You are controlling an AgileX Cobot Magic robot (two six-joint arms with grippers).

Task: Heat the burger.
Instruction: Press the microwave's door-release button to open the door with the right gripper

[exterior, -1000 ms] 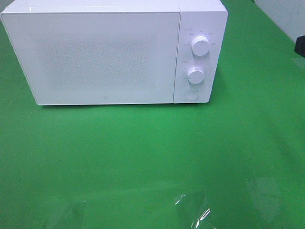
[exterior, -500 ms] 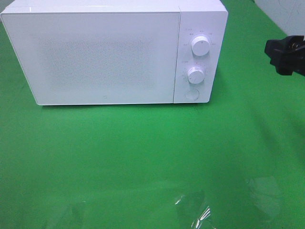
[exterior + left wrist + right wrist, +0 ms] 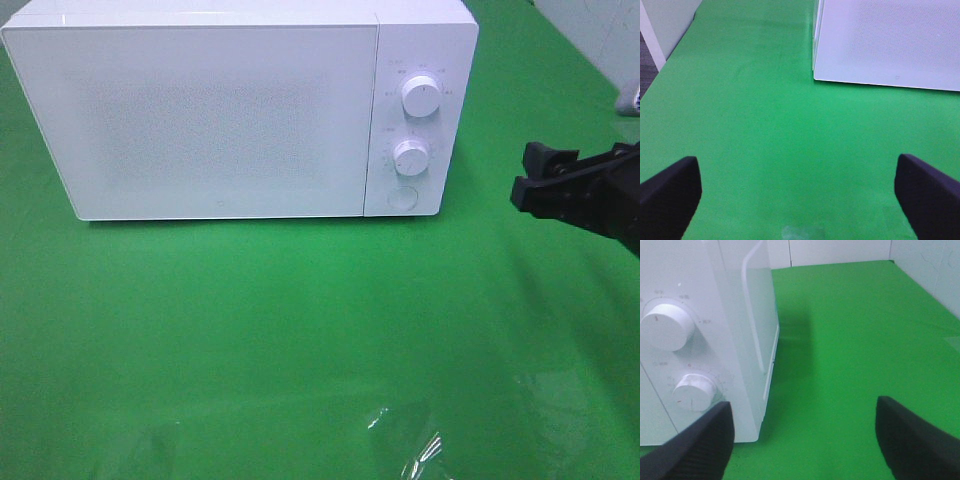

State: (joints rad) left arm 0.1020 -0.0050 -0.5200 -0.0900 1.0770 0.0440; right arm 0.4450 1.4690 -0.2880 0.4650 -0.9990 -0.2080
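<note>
1. Green cloth covers the whole tabletop (image 3: 300,320), and on my left side nothing lies on it.
2. My left tool (image 3: 800,200) shows only in its own wrist view. Its two dark fingers (image 3: 670,195) are spread wide, with bare green between them and nothing pinched.
3. Ahead of that tool stands the white microwave (image 3: 885,45), well apart from the fingers, with its lower front edge resting on the cloth.
4. From the high camera, the microwave (image 3: 230,110) fills the far left and middle. Its speckled door (image 3: 200,120) is closed flush.
5. On the panel right of the door sit an upper knob (image 3: 421,96), a lower knob (image 3: 410,157) and a round button (image 3: 402,197) under them.
6. Near the front edge, right of the middle, there is a shiny crinkled patch (image 3: 410,440) on the cloth. I cannot tell what it is.
7. My right tool (image 3: 540,175) hovers to the right of the microwave, about level with the lower knob, and does not touch it.
8. In its wrist view, my right tool (image 3: 807,440) has its fingers (image 3: 915,440) spread and holds nothing. Both knobs are just beside one finger.
9. I cannot tell where the burger is, as no view shows it.
</note>
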